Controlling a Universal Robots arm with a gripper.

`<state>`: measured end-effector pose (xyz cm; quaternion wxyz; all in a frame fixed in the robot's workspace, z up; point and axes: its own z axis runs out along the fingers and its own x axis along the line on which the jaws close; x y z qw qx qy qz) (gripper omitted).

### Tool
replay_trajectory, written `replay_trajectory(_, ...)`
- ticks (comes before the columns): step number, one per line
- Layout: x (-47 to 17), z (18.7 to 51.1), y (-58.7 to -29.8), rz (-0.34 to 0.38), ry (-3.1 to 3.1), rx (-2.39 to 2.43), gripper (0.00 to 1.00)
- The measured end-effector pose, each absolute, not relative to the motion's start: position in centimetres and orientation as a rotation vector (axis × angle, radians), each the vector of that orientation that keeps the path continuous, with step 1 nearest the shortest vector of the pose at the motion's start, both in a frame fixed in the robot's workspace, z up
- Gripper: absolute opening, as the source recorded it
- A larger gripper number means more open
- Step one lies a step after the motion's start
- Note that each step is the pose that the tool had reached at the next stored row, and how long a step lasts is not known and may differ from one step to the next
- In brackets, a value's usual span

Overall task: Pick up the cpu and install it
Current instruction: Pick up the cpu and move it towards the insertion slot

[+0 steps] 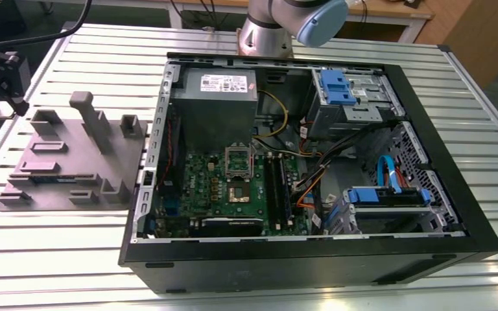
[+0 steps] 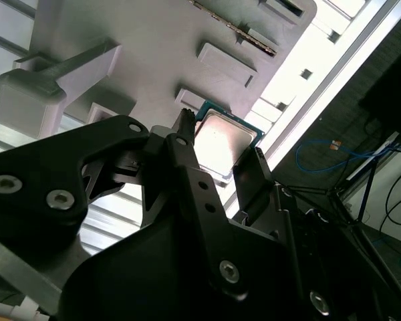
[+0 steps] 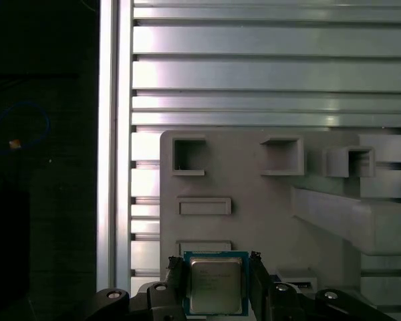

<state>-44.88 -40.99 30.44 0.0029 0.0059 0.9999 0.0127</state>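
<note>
The tool [image 3: 216, 263] was clamped on two opposite edges of the cpu [image 3: 215, 286], likely to spare its faces, above the grey holder block [image 1: 67, 162] on the worktop [image 1: 59, 259], at the exterior view's left.

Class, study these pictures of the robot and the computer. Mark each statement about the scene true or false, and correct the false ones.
1. The claw grips the cpu by two opposite edges. True.
2. The cpu sits on the motherboard. False: it is in the claw, above the grey fixture.
3. The computer case lies open on a slatted metal table. True.
4. The grey fixture stands inside the case. False: it rests on the table, on the exterior view's left of the case.
5. The drive brackets in the case are blue. True.
</note>
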Motion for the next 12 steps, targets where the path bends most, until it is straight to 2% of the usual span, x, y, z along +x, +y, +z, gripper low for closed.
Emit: replay_trajectory(12,-44.88,30.76,-40.99,0.040,3.136,0.018,0.48)
